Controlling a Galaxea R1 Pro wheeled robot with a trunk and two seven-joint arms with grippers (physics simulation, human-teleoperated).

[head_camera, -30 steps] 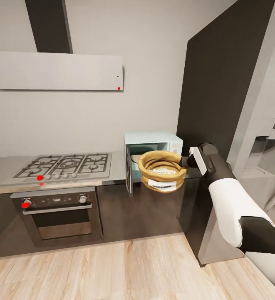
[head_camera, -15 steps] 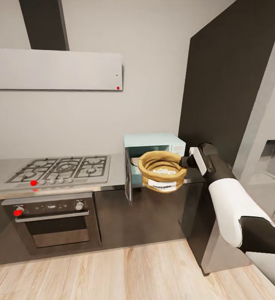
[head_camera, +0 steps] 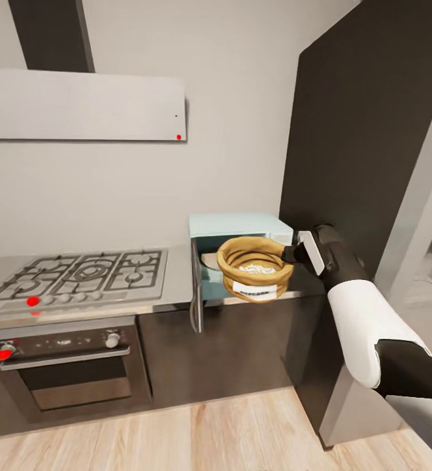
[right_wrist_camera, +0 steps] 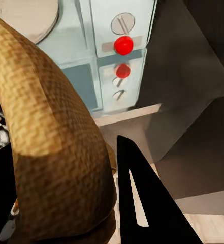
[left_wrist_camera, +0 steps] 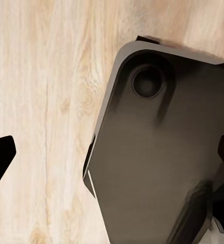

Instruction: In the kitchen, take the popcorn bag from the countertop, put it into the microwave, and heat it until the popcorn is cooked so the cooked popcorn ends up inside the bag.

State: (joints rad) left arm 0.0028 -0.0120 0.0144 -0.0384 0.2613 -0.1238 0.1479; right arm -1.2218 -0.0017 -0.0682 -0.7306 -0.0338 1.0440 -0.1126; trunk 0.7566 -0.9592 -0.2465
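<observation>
While my right jaws [head_camera: 287, 252] clamp the popcorn bag [head_camera: 253, 268] by its rolled rim, it hangs before the open microwave [head_camera: 238, 255] on the counter [head_camera: 170, 297], popcorn [head_camera: 256, 267] inside; my left jaws spread wide over wooden floor [left_wrist_camera: 40, 101].

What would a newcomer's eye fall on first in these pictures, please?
Most striking is the squat mustard-tan popcorn bag with whitish popcorn inside, held at its rolled rim by the right gripper before the open pale mint-blue microwave. To the left lie a steel gas hob and a black built-in oven.
</observation>
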